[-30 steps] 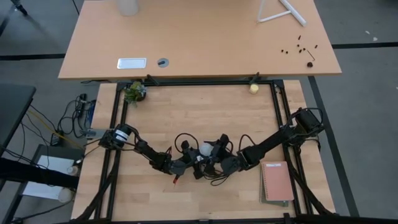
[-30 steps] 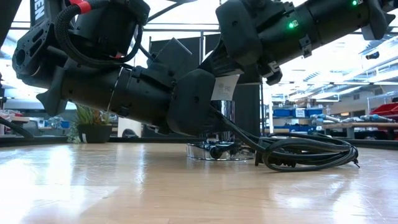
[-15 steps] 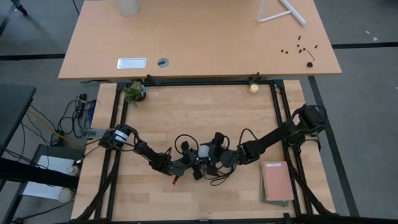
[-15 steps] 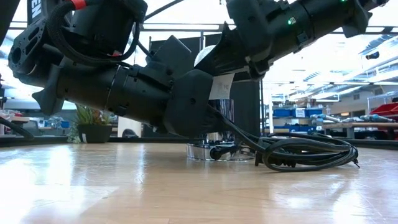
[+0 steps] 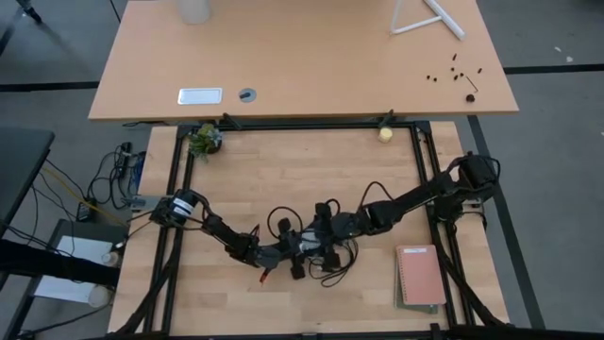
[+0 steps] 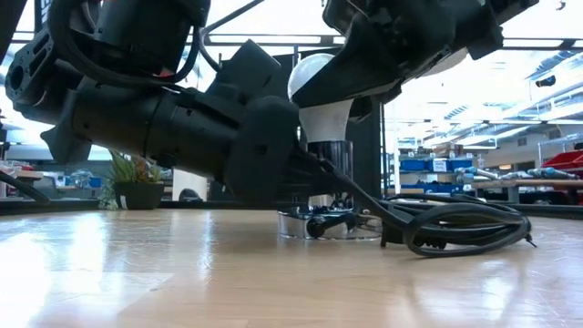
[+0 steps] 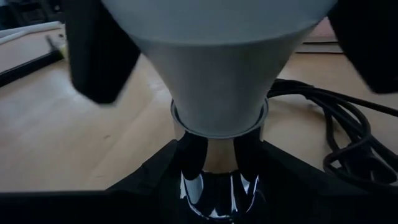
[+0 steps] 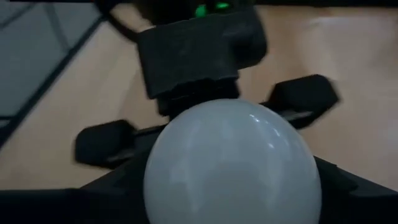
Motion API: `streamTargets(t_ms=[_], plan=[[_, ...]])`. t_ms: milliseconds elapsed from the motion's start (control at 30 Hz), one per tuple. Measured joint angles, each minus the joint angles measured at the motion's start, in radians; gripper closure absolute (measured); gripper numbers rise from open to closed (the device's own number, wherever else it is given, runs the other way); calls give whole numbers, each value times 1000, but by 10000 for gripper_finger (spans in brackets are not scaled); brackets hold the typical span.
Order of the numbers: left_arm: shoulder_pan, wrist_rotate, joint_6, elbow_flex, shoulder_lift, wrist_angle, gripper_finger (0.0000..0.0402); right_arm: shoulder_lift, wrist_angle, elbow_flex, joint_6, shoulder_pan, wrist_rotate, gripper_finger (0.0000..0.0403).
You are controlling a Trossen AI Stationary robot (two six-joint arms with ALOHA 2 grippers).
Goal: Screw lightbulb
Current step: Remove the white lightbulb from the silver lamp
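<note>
The white lightbulb point(image 6: 319, 89) stands upright with its neck point(image 7: 217, 93) in the top of a chrome socket point(image 6: 328, 178), whose round disc base point(image 6: 328, 225) rests on the wooden table. My left gripper point(image 5: 298, 249) comes from the table's left and is shut on the socket. My right gripper point(image 5: 322, 229) comes from the right and is shut on the bulb's dome point(image 8: 230, 162). In the high view the grippers cover the bulb. My left gripper pinches the socket's chrome column point(image 7: 217, 174) between its two fingers point(image 7: 155, 183), just below the bulb's neck. The fingers come nearly level from the table's left. The socket stands upright, its disc on the table. My right gripper holds the bulb's wide dome point(image 8: 186, 186) between its two fingers point(image 7: 102, 59), one on either side. It comes slanting down from the table's right. The bulb is upright, its narrow end down in the socket's collar point(image 7: 219, 124).
The socket's black cord point(image 6: 455, 228) lies coiled on the table beside the disc. A brown notebook point(image 5: 420, 276) lies at the near right, a small plant point(image 5: 203, 140) at the far left corner and a yellowish ball point(image 5: 385, 134) at the far right. A black frame point(image 5: 420, 170) borders the table.
My right gripper has gone toward the table's near side with the bulb. The bulb was hidden behind the arms in the low view and now stands upright over the socket. My left gripper has stayed on the socket.
</note>
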Motion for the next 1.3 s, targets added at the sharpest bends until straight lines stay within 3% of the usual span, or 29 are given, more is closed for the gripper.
streamTargets(t_ms=[267, 667, 833, 1000, 1167, 1300], plan=[[2, 48, 30, 2, 0, 9, 213, -52, -102, -1, -88, -44, -185, 126], [3, 82, 72, 2, 0, 37, 213, -118, -243, -3, -306, -56, -218, 127], [3, 78, 92, -4, 2, 47, 213, -149, -364, 3, -205, -60, -119, 113], [3, 85, 94, -2, 3, 48, 213, -159, -499, 58, -140, -58, -86, 67], [3, 68, 90, -2, 3, 48, 213, -158, -746, 172, -14, -41, -23, 17], [3, 31, 89, -2, 3, 48, 213, -151, -917, 274, 150, -5, 32, 5]])
